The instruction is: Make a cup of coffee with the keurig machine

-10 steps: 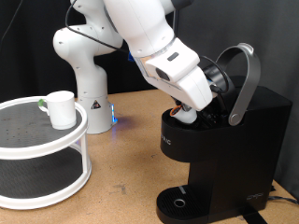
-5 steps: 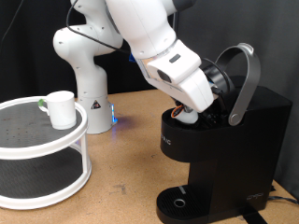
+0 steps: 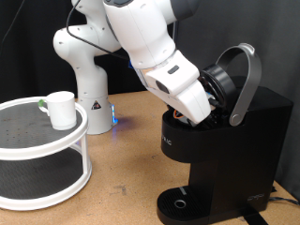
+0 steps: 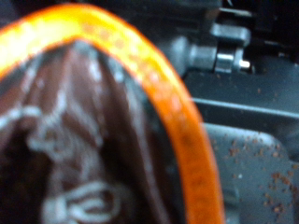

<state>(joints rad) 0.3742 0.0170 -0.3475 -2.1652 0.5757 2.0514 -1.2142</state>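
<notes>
The black keurig machine (image 3: 234, 150) stands at the exterior view's right with its grey arched handle (image 3: 246, 80) raised and the brew head open. My gripper (image 3: 194, 112) reaches down into the open brew chamber, and its fingertips are hidden there. The wrist view is blurred and very close: an orange ring (image 4: 177, 121) surrounds a brown crinkled surface (image 4: 65, 140), with dark machine parts (image 4: 234, 56) beside it. No fingers show in that view. The white cup (image 3: 61, 109) stands on the top tier of a round white stand (image 3: 37, 142) at the exterior view's left, far from the gripper.
The white arm base (image 3: 84, 80) stands at the back, between the stand and the machine, with a blue light (image 3: 113, 116) at its foot. The machine's round drip tray (image 3: 180, 202) sits bare at its base. Brown tabletop (image 3: 127, 159) lies between stand and machine.
The hand has pushed a little lower into the brew chamber. The small white thing seen at its fingertips before is now partly hidden behind the hand and the chamber rim.
</notes>
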